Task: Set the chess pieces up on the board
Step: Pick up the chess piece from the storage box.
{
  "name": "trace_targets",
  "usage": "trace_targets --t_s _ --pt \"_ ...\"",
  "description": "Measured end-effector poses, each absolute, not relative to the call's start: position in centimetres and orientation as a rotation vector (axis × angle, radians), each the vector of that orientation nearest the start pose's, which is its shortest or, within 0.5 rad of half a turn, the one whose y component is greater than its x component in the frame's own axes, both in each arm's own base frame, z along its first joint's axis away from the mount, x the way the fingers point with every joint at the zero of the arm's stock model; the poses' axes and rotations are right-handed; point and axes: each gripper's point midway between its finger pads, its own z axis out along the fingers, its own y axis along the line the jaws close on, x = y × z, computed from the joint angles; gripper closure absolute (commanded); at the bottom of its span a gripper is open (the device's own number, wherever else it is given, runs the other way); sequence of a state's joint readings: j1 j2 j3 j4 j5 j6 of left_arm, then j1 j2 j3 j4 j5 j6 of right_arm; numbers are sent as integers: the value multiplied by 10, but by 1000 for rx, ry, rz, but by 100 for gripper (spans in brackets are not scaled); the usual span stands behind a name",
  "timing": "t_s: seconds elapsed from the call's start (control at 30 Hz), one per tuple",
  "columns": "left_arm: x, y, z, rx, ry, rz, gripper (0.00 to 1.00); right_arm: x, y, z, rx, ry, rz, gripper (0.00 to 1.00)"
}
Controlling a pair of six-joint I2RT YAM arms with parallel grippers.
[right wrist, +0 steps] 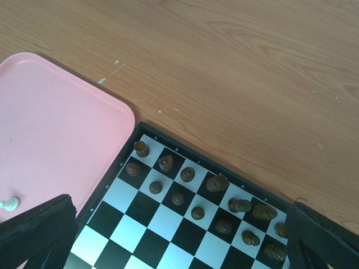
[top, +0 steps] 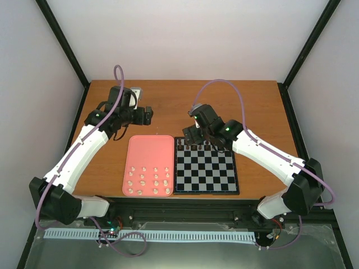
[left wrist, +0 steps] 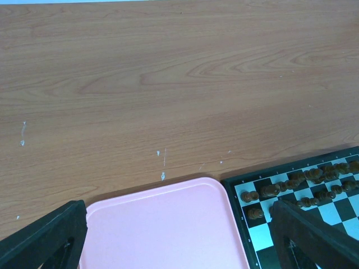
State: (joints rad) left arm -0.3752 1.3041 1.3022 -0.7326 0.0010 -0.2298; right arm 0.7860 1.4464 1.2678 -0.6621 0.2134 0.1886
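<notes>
A wooden table is seen carrying a pink tray, with a chessboard set just beside the tray's right edge. The left gripper is held above the tray's far edge with its jaws spread wide and nothing between them. The right gripper is likewise fully spread and empty, and is poised over the board's far left corner. The two far rows of the board are filled with dark pieces, while its near rows are bare. The white pieces are gathered upright in rows at the near end of the tray. They are judged to be very light, hard, smooth and easily toppled. Each would best be pinched from above across its body, with the fingers lowered between neighbouring pieces.
</notes>
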Motion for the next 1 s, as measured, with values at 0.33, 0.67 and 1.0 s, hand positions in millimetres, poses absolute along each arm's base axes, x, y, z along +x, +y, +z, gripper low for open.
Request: trace_targets --t_s 0.33,0.67,1.0 --pt "355 -140 254 192 2341 -293 0 309 257 211 -608 2315 198 0" --pt "355 -131 248 170 2376 -244 0 310 256 215 -615 2309 188 0" --pt "354 -79 227 -40 2468 -253 0 342 256 237 -614 2291 150 2"
